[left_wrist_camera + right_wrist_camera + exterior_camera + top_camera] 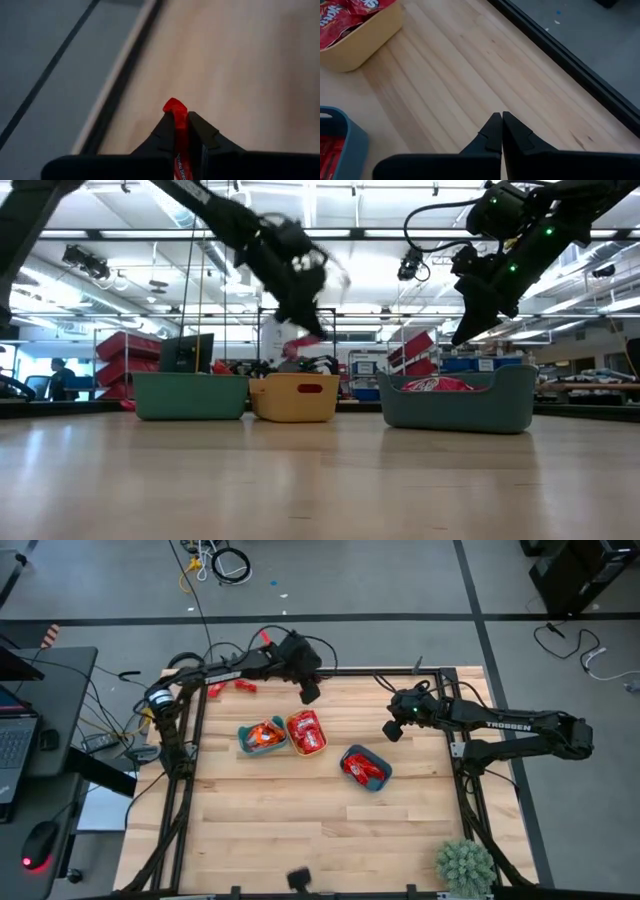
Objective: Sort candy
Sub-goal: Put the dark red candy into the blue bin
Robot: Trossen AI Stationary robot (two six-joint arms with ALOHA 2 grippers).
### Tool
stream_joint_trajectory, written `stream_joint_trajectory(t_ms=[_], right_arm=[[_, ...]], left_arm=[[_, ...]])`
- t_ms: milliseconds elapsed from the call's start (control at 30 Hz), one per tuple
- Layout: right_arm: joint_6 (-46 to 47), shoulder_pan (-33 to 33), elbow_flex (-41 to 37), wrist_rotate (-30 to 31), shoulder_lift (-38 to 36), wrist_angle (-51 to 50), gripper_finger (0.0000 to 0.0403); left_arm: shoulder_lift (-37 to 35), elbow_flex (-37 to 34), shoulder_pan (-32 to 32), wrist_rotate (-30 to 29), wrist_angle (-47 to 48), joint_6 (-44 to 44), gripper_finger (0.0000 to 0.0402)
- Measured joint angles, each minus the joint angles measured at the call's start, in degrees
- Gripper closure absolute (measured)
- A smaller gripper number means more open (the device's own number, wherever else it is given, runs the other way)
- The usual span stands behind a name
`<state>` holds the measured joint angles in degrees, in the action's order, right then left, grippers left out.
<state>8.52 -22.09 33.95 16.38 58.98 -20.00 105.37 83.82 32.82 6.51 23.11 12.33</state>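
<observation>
Red candy (175, 107) clamped in left gripper (309, 692), aloft just beyond the yellow bowl (306, 733); right gripper (393, 729) empty, jaws together, right of that bowl; 3 bowls already loaded; loose candies (232, 687) left beyond it, likely unsorted.

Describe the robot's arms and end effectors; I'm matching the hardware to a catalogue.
Two black, jointed arms. The right arm carries white TROSSEN lettering, and green lights glow near its wrist. Dark cables loop by the left arm. Each end effector, left and right, has two black, tapered fingers.
</observation>
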Motion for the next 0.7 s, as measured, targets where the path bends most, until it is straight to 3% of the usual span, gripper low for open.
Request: stream_joint_trajectory(t_ms=[200,500,700], right_arm=[[-0.66,-0.11,0.00,0.38,0.00,0.21,0.0403],[-1.31,-2.19,0.00,0.52,-0.02,0.25,0.0403],[-2.03,-3.23,0.00,0.50,-0.02,0.90,0.0403]], left_arm=[[-0.89,0.01,-8.33,12.15,-5.31,6.77,0.0385],[1.61,0.06,-20.70,15.14,-18.34,13.73,0.0384],[5.30,0.01,-23.88,15.73,-26.68,15.81,0.0383]])
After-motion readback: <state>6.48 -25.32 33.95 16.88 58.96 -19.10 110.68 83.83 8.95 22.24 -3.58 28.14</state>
